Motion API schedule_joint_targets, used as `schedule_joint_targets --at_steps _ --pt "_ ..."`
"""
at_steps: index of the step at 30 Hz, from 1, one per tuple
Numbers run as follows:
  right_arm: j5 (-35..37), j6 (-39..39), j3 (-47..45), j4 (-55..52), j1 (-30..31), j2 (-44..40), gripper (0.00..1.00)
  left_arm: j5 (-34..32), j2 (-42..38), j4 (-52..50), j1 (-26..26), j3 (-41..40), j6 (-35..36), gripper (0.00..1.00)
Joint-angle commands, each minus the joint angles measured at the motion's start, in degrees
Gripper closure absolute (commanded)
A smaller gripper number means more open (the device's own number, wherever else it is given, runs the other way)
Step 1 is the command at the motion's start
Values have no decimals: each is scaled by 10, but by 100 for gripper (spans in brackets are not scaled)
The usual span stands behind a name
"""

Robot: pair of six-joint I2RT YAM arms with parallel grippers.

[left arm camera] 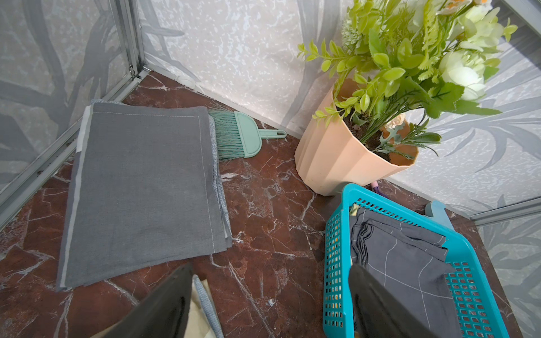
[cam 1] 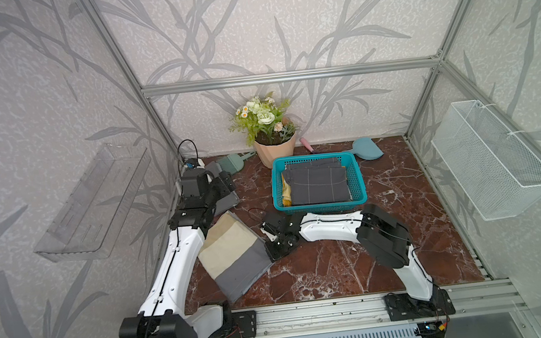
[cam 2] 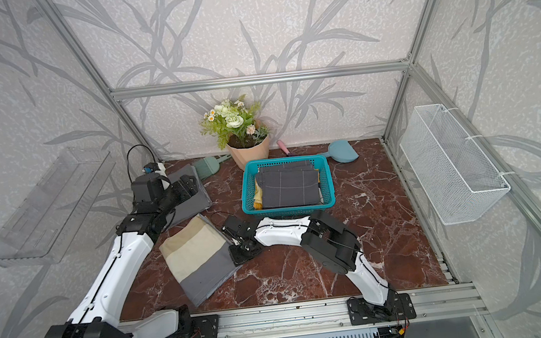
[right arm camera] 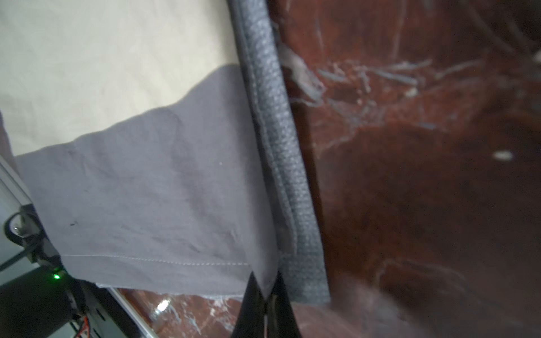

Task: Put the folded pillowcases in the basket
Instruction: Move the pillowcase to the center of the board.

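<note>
Low right arm [cam 1: 331, 226], jaws pinching pillowcase [cam 1: 233, 256] edge, raised left arm [cam 1: 175, 255], jaws wide

I see the left arm [cam 1: 176, 265] covering part of the grey folded cloth [cam 1: 230, 203] in both top views. The right wrist view blurs the marble table [right arm camera: 424, 190] and crops the pillowcase [right arm camera: 146, 190]. A yellow item [cam 1: 286, 194] in the basket [cam 1: 360, 181] lies mostly under dark cloths [cam 1: 318, 185].

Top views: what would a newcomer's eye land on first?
The turquoise basket sits mid-table toward the back, holding dark grid-lined folded cloths. Left of it and nearer, the cream-and-grey folded pillowcase lies on the red marble table, with the right gripper pinching its edge, fingers shut. Behind the basket, a potted flower plant stands by the back wall.
</note>
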Motion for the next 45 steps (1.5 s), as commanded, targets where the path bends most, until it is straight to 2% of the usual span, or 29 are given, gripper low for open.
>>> schedule_joint_targets --at_steps 1,8,12,17,18,19,21,22,25,30,34,38,43,45 --pt "39 -2 -45 -54 -6 -51 100 9 -14 11 4 -8 4 15" --pt "79 -47 -142 -118 -67 -174 100 39 -16 29 4 -23 -3 15" --pt "106 -76 -207 -135 -151 -246 99 80 -13 51 -1 -48 -17 15" --pt "114 -83 -258 -96 -230 -295 88 80 -11 68 -52 -84 -19 14" --pt "117 -83 -259 -93 -241 -298 83 74 -7 69 -66 -89 -21 14" --pt "121 -82 -258 -90 -247 -299 68 70 -1 72 -80 -93 -21 14" --pt "130 -73 -256 -91 -252 -312 25 70 10 74 -100 -99 -21 14" --pt "127 -66 -261 -87 -252 -325 11 75 17 73 -107 -102 -22 14" --pt "106 -32 -299 -64 -252 -385 0 98 29 65 -116 -112 -19 14" --pt "5 88 -428 46 -251 -481 1 109 26 67 -123 -164 -24 14" --pt "-45 171 -521 178 -245 -498 1 127 30 118 -125 -221 -48 13" --pt "-41 184 -519 202 -222 -463 1 143 48 137 -126 -233 -55 13" --pt "-44 212 -526 242 -208 -425 0 128 46 125 -126 -228 -46 12" --pt "-33 214 -526 237 -201 -418 3 124 45 123 -126 -227 -44 12"
